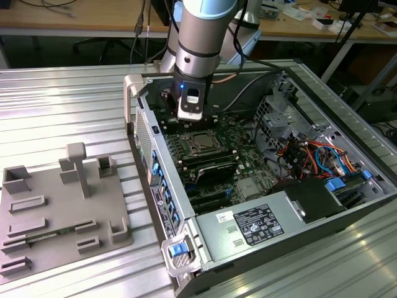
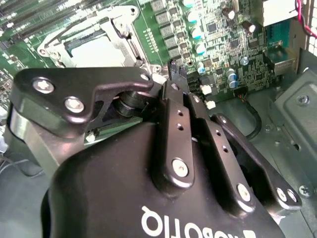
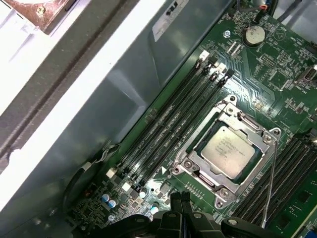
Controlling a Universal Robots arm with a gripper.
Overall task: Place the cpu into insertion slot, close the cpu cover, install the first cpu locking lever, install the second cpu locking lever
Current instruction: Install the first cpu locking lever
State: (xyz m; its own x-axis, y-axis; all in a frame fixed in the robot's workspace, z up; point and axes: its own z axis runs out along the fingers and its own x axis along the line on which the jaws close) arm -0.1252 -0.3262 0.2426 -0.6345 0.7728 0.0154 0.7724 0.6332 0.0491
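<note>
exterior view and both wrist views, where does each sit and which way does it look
Exterior view: off the arm, high beside the open case, looking down into it; shows the arm and end effector.
First wrist view: on the wrist, looking down at the cpu under its cover; the end effector shows.
Second wrist view: on the wrist, looking along the end effector's body to the board.
Shared: all three show the cover.

The arm (image 1: 197,43) comes down steeply from above, with its wrist (image 1: 190,84) pointing almost straight down in the exterior view. In both wrist views the black end effector (image 3: 181,202) has its two fingers (image 2: 179,119) pressed together, tips meeting and linkage bars folded in close.
</note>
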